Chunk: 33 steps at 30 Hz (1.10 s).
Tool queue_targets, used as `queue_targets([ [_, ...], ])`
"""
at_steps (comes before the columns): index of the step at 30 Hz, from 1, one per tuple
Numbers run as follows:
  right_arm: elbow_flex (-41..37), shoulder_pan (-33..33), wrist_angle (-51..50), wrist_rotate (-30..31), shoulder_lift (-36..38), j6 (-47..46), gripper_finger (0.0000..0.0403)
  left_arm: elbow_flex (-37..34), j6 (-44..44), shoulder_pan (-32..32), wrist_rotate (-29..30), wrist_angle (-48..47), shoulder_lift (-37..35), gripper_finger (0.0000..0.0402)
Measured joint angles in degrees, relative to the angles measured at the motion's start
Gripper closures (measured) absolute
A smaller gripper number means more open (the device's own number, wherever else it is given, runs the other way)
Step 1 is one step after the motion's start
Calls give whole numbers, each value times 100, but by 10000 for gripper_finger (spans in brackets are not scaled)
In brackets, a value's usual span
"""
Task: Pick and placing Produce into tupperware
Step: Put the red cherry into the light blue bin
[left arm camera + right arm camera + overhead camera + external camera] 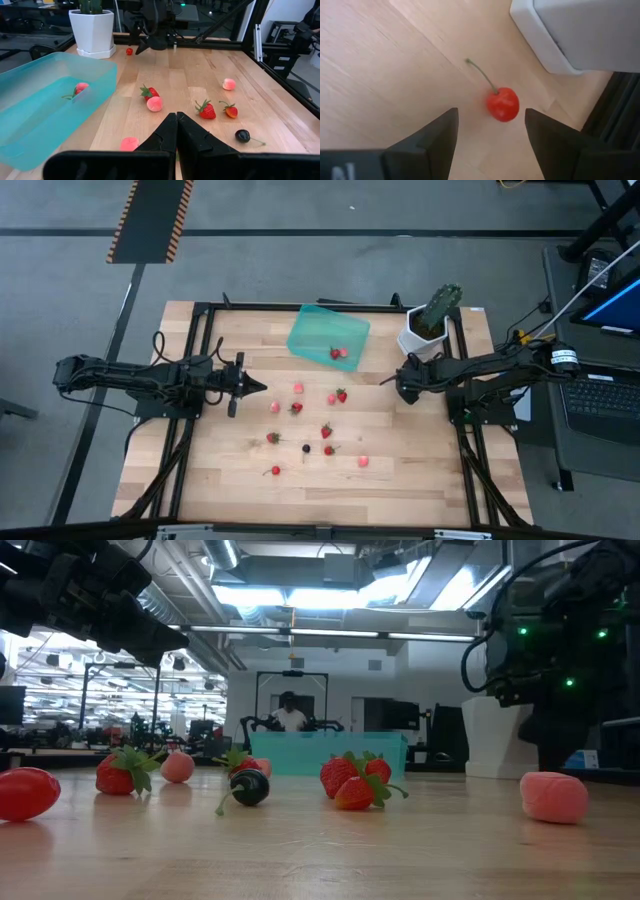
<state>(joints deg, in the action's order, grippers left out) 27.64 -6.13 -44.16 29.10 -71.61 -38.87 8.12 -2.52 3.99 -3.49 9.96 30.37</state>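
Worktop (400,480) of pale wood, seen from above, with the Produce (297,408) scattered over its middle and two pieces lying inside the tupperware (315,330) near the far edge. The high view alone shows both arms whole: the left gripper (258,387) hovers at the left side with its fingers (172,132) pressed together and holding nothing; the right gripper (388,381) hangs low beside the white plant pot (420,337). The right wrist view adds what the overhead misses, a red cherry (502,104) with a thin stem lying on the wood between the right fingers (440,132), which stand wide apart and, as far as can be seen, do not touch it. The left wrist view shows a pink piece (80,89) behind the container's translucent wall. The low view shows a dark berry (249,786) among red strawberries, and a person (289,715) far behind. No writing is legible.
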Motion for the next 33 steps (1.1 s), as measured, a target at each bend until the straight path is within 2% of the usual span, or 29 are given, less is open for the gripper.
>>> queue_targets([
  [8, -4, -251, 95, -7, 0, -114, 171, 0, -4, 0, 0, -2, 0, 401],
  [11, -4, -310, 226, -196, 0, 2, 173, 0, -4, 0, 0, -2, 0, 401],
  [23, -4, -465, 238, -310, 0, 20, 242, 0, -5, 0, 0, -2, 0, 401],
  [33, -4, -466, 421, -419, 0, 37, 247, 0, -6, 0, 0, -2, 0, 401],
])
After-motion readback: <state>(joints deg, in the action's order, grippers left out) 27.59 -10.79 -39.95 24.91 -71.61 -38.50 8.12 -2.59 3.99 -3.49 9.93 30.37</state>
